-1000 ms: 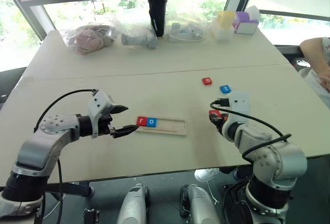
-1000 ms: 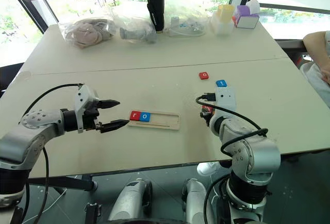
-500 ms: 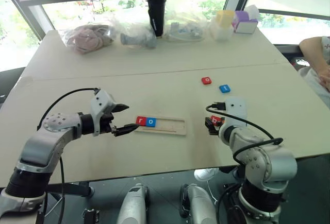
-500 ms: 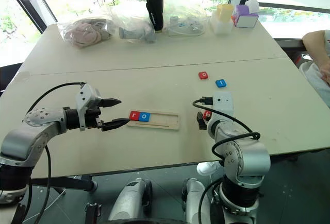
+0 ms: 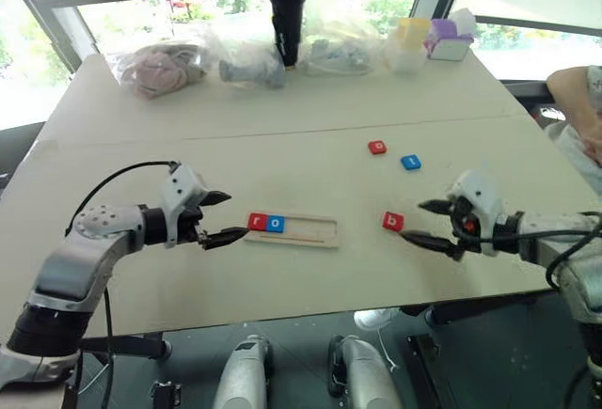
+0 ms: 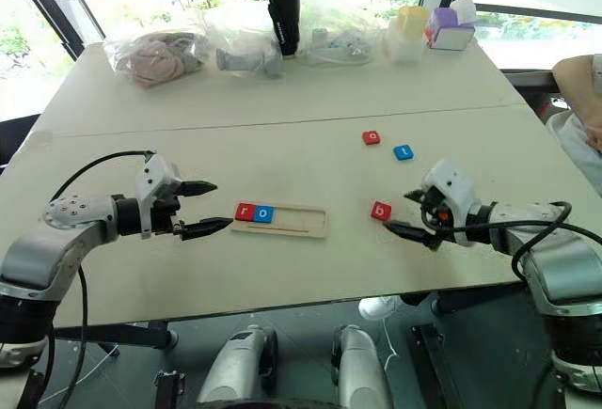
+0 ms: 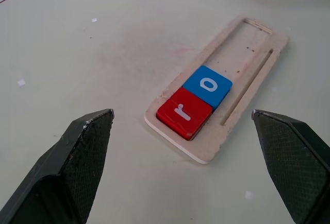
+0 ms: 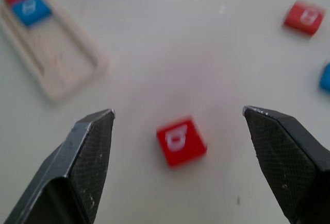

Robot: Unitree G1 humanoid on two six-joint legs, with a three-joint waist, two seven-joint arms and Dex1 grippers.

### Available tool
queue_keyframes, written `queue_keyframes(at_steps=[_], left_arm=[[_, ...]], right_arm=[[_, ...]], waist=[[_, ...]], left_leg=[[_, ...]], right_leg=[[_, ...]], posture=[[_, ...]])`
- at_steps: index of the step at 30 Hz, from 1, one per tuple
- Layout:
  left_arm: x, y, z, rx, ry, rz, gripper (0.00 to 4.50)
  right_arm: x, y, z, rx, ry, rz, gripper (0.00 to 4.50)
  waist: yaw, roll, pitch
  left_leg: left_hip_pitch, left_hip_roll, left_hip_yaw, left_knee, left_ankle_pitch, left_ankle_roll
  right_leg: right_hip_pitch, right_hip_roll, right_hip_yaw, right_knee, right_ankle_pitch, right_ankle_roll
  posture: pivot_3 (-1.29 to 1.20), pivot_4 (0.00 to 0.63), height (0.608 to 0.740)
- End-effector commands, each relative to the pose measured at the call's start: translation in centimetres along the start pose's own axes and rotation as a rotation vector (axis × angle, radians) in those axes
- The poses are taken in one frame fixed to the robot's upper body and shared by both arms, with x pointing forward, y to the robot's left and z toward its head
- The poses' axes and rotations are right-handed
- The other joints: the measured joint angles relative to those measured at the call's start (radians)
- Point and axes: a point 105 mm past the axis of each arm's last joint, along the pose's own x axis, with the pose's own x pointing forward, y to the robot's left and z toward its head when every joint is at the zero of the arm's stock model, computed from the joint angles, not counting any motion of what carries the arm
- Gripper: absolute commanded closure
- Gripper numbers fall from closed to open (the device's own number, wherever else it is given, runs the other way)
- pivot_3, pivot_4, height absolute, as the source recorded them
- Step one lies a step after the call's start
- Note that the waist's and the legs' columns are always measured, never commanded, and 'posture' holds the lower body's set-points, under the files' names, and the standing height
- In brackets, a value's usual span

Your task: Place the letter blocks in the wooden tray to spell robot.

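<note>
The wooden tray (image 5: 315, 232) lies at the table's middle, with a red "r" block (image 5: 258, 222) and a blue "o" block (image 5: 276, 224) in its left end. My left gripper (image 5: 237, 214) hovers open just left of the tray. A red "b" block (image 5: 393, 222) lies loose on the table right of the tray, and my right gripper (image 5: 412, 221) stands open just right of it, empty. Farther back lie a red "o" block (image 5: 377, 148) and a blue "t" block (image 5: 410, 162). The right wrist view shows the red "b" block (image 8: 181, 141) ahead, between the fingers.
Along the table's back edge stand a black tumbler (image 5: 286, 22), plastic bags (image 5: 165, 68) and small yellow and purple boxes (image 5: 432, 40). A person's arm (image 5: 578, 99) rests at the far right. The table's front edge runs just below both grippers.
My right gripper has opened and let go of the red "b" block, which now lies on the table. The right arm has swung out to the right. The left arm has stayed put.
</note>
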Motion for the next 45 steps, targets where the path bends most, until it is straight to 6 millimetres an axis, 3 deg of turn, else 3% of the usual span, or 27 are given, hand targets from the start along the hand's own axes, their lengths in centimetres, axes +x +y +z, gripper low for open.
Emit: queue_keyframes(at_steps=[1, 9, 14, 17, 21, 26, 30, 33, 39, 41, 45], left_arm=[[-0.8, 0.0, 1.1, 0.049, -0.021, 0.002, 0.00], [-1.3, -0.3, 1.1, 0.052, -0.010, 0.022, 0.00], [-1.3, -0.5, 0.9, 0.048, -0.007, 0.029, 0.00], [-1.3, -0.5, 0.8, 0.048, -0.001, 0.032, 0.00], [-1.2, -0.6, 1.0, 0.050, -0.002, 0.032, 0.00], [-1.0, -0.6, 1.0, 0.052, 0.000, 0.027, 0.00], [-1.2, -0.5, 1.0, 0.050, 0.004, 0.024, 0.00], [-1.5, -0.4, 0.8, 0.050, 0.015, 0.016, 0.00], [-1.3, -0.4, 0.9, 0.056, 0.016, 0.022, 0.00], [-1.3, -0.5, 0.9, 0.053, 0.010, 0.023, 0.00], [-1.3, -0.8, 0.6, 0.040, 0.006, 0.035, 0.00]], right_arm=[[0.7, -0.4, 0.0, -0.113, -0.028, 0.075, 0.37], [3.1, -1.4, -0.4, -0.137, -0.058, 0.117, 0.37], [3.7, -1.4, -0.1, -0.132, -0.072, 0.124, 0.37], [3.8, -1.4, -0.1, -0.128, -0.078, 0.124, 1.20], [3.7, -1.5, -0.1, -0.124, -0.076, 0.119, 3.27], [3.6, -1.7, 0.0, -0.121, -0.075, 0.099, 3.34], [4.1, -0.6, 3.7, -0.130, -0.170, 0.122, 3.34], [5.5, 1.7, 6.6, -0.170, -0.210, 0.193, 3.34], [9.6, 5.1, 9.2, -0.197, -0.201, 0.250, 3.34], [10.7, 6.2, 9.7, -0.199, -0.197, 0.282, 3.34], [12.1, 6.5, 9.9, -0.211, -0.173, 0.278, 3.34]], waist=[[-0.007, 0.000, 0.000], [0.002, -0.001, 0.000], [0.009, -0.001, 0.000], [0.007, -0.001, 0.000], [0.006, -0.001, 0.000], [0.006, -0.001, 0.000], [0.005, -0.001, 0.000], [0.000, -0.001, 0.001], [0.006, -0.001, 0.000], [0.005, -0.001, 0.000], [0.007, -0.001, 0.000]], left_leg=[[0.000, 0.000, 0.000, 0.001, 0.000, 0.000], [0.003, 0.001, -0.001, 0.001, 0.000, 0.000], [0.002, 0.001, 0.000, 0.002, 0.000, 0.000], [0.002, 0.001, 0.000, 0.003, 0.000, 0.000], [0.003, 0.001, 0.000, 0.003, 0.000, 0.000], [0.003, 0.001, 0.000, 0.003, 0.000, 0.000], [0.003, 0.001, 0.000, 0.003, 0.000, 0.000], [0.004, 0.001, 0.000, 0.003, 0.000, 0.000], [0.005, 0.003, -0.001, 0.003, 0.000, 0.000], [0.005, 0.002, 0.000, 0.003, 0.000, 0.000], [0.004, 0.002, 0.000, 0.003, 0.000, 0.000]], right_leg=[[0.000, 0.000, 0.000, 0.001, 0.000, 0.000], [0.001, 0.001, 0.000, 0.003, 0.001, -0.002], [0.001, 0.001, 0.000, 0.003, 0.001, -0.001], [0.002, 0.001, 0.000, 0.003, 0.001, -0.001], [0.002, 0.001, 0.000, 0.004, 0.001, -0.002], [0.002, 0.001, 0.000, 0.004, 0.001, -0.002], [0.002, 0.001, 0.000, 0.004, 0.001, -0.002], [0.001, 0.002, 0.001, 0.006, 0.002, -0.002], [0.001, 0.003, 0.001, 0.007, 0.001, -0.003], [0.001, 0.003, 0.002, 0.007, 0.002, -0.003], [0.001, 0.003, 0.002, 0.007, 0.002, -0.003]], posture=[[0.00, 0.150, 0.740], [0.00, 0.150, 0.740], [0.00, 0.150, 0.740], [0.00, 0.150, 0.740], [0.00, 0.150, 0.740], [0.00, 0.150, 0.740], [0.00, 0.150, 0.740], [0.00, 0.150, 0.740], [0.00, 0.150, 0.740], [0.00, 0.150, 0.740], [0.00, 0.150, 0.740]])
